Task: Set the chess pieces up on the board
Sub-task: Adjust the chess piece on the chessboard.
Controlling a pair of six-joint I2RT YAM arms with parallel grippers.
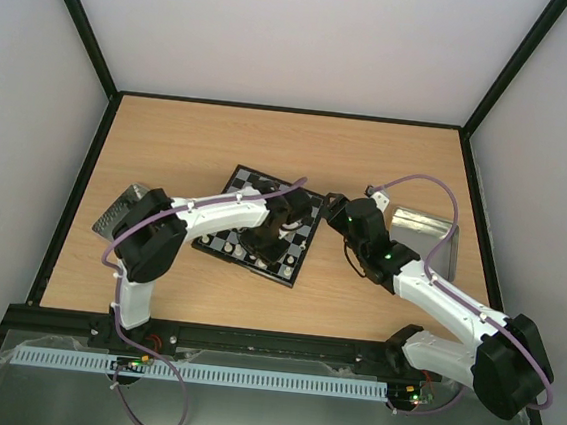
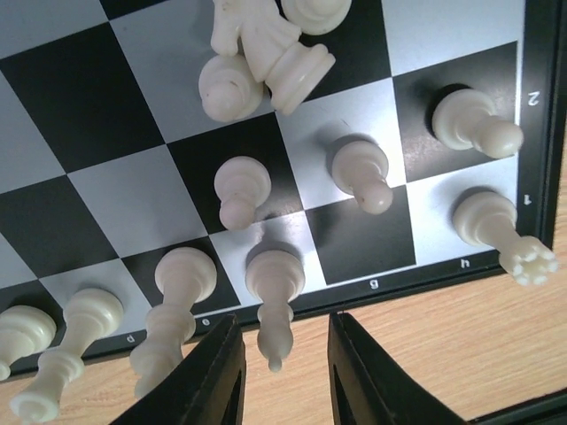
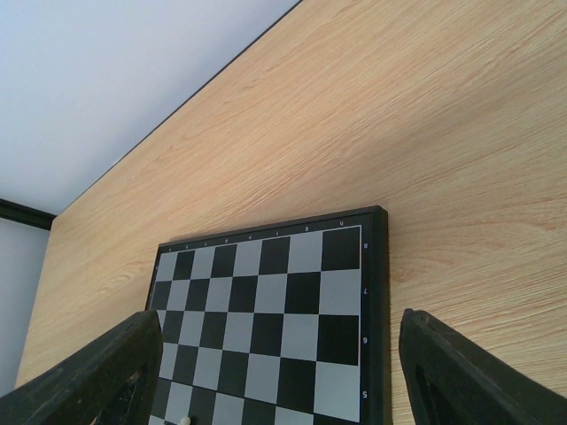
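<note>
The board [image 1: 306,237] lies mid-table, black and pale grey with a thin black rim. In the left wrist view, cream pieces stand along its near edge [image 2: 416,285]: a bishop [image 2: 274,297], a taller piece [image 2: 173,314], a rook [image 2: 498,235] and pawns [image 2: 361,173]. A few cream pieces lie toppled in a heap [image 2: 261,53]. My left gripper [image 2: 285,354] is open, with the bishop's tip between its fingers [image 2: 217,376], untouched. My right gripper [image 3: 279,312] is open wide and empty over the board's bare far squares [image 3: 266,301].
A silver metal tray [image 1: 121,213] sits left of the board, partly under the left arm. Another tray [image 1: 424,232] sits to the right, behind the right arm. Black-framed walls [image 1: 74,192] enclose the wooden table.
</note>
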